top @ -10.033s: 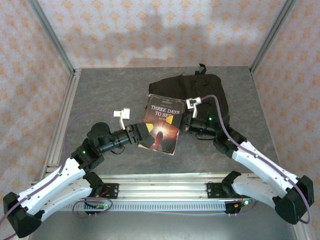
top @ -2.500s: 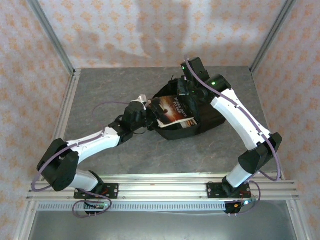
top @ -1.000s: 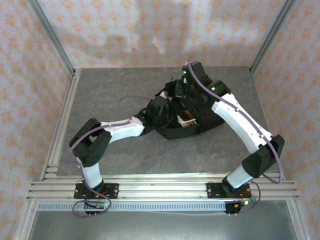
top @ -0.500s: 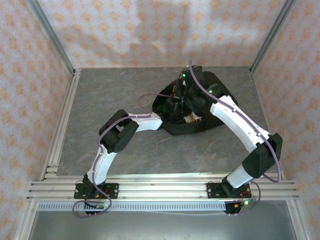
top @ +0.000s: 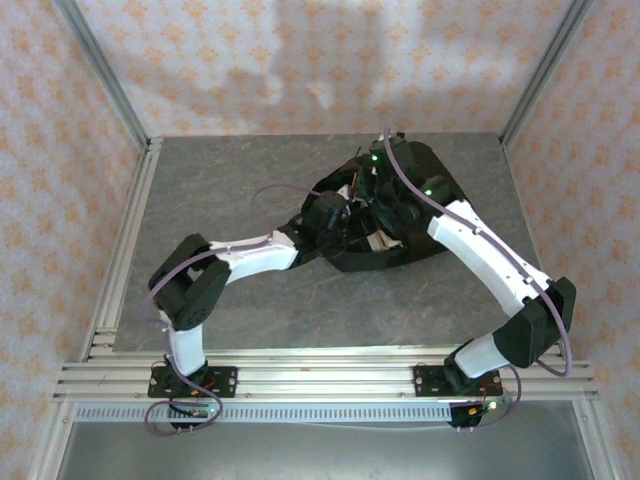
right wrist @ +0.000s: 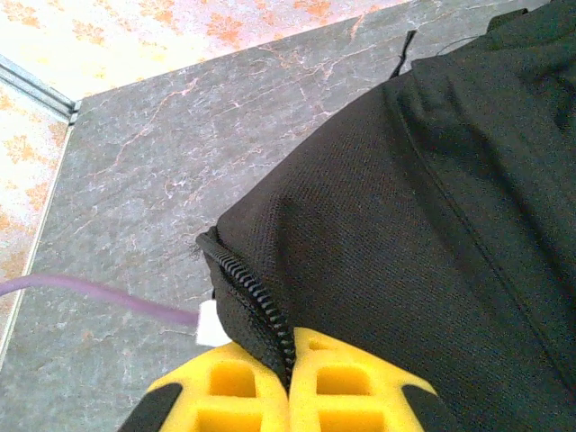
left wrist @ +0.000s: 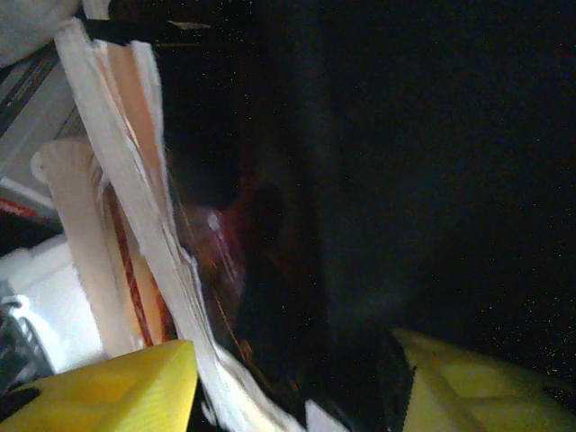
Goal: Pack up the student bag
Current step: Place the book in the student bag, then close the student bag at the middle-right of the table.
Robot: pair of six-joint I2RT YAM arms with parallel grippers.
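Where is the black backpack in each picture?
Top external: the student bag lies right of centre, toward the far side of the table.
Left wrist: what looks like the bag's dark inside covers the right half, beside book pages.
Right wrist: the bag's black fabric takes the right and lower part.
Shared landmark: the grey stone table, in the top and right wrist views.
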